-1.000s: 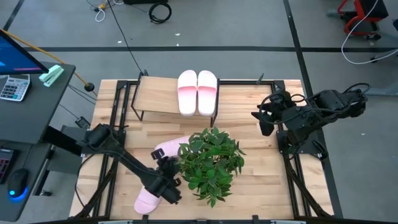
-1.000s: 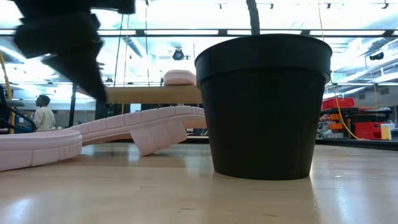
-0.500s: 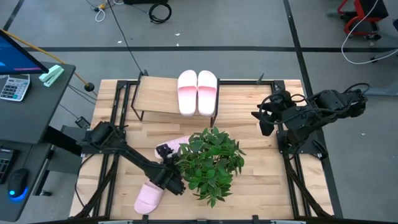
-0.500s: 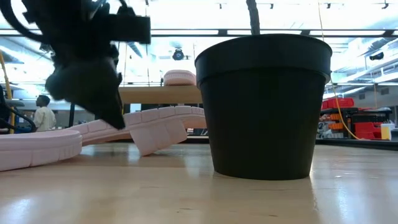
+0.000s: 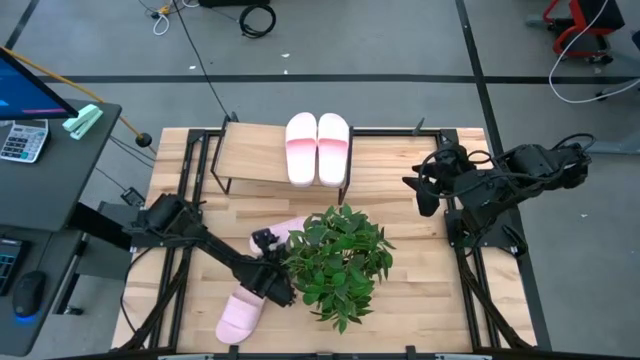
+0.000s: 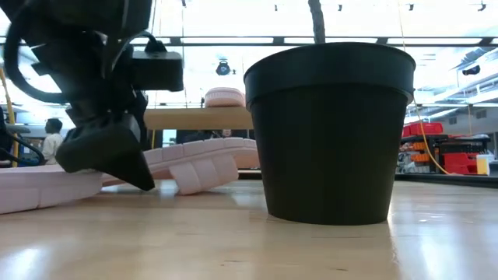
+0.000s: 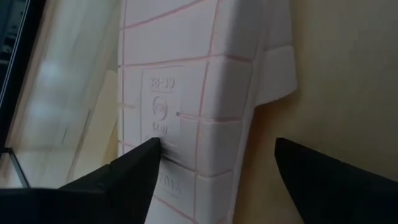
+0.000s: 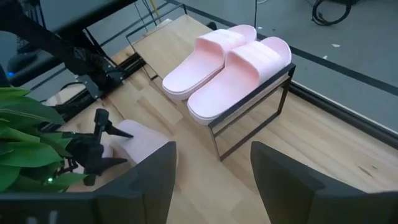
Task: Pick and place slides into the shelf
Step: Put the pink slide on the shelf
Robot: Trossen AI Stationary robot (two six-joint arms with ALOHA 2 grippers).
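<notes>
The left gripper (image 5: 268, 268) was positioned low over the slatted wooden table (image 5: 420, 300), directly above an overturned pale pink foam slide (image 7: 186, 93) lying sole-up beside the potted green plant (image 5: 338, 262). In the left wrist view its jaws stood wide open on either side of that slide's grooved sole and held nothing; whether the fingertips (image 7: 134, 168) touched the foam could not be determined. A second pale pink foam slide (image 5: 240, 317) lay on the table near the front edge, just beside the left gripper. In the low view, the black plastic plant pot (image 6: 331, 128) stood to the right of the overturned slide, which lay tilted on the table. The remaining two pale pink foam slides (image 5: 318, 147) rested side by side, touching, on the right end of the low light-wood shelf with thin black metal frame (image 5: 250, 152) at the table's far edge. The right gripper (image 5: 423, 190) waited above the right side of the table, well apart from the shelf, with its jaws open and empty. A person (image 6: 52, 140) stood in the room beyond the table.
</notes>
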